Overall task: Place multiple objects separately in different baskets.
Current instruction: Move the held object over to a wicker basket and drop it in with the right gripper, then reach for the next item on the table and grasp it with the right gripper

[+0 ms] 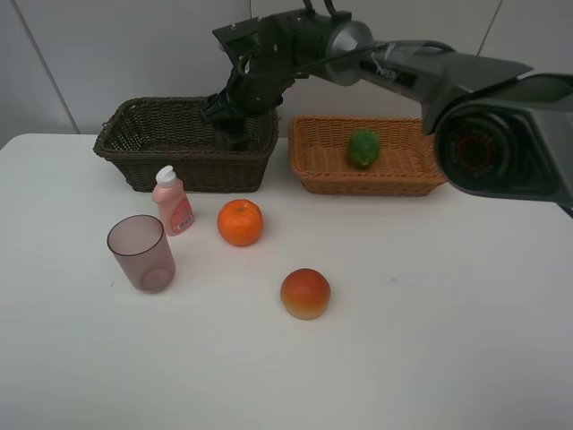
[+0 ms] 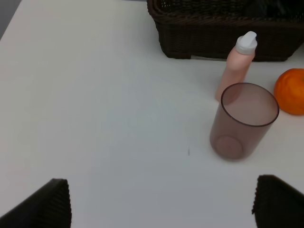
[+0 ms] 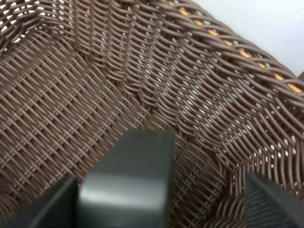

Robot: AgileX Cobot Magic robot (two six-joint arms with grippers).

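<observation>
Inside the deep, dark brown woven wicker basket (image 1: 148, 157), my right claw (image 3: 161, 202) hangs with its jaws spread wider than the dark green square bottle (image 3: 128, 180) standing between them. The bottle's flat, smooth, matt top lies close against one finger, and a clear gap separates it from the other, so I have no grip on it. Around it the basket's walls and floor are tight ribbed strands with light showing through the weave.

My left claw (image 2: 164, 204) hovers over bare table in front of that basket, its jaws wide apart and empty.

Just in front of the dark basket stands a slim pink plastic bottle with a white cap (image 1: 173, 202). Nearer to me than that is a translucent purple cup (image 1: 141, 253), upright and smooth-walled. A dimpled round orange (image 1: 240, 222) sits beside the pink bottle, and a red-yellow peach-like fruit (image 1: 305, 293) lies farther out from the basket. Just beside the dark basket is a shallower, light orange-tan wicker basket (image 1: 358, 185), and in it rests a bumpy green lime-like fruit (image 1: 363, 148).

Everything rests on a smooth white table (image 1: 430, 313). Behind the baskets is a pale panelled wall (image 1: 107, 54).
</observation>
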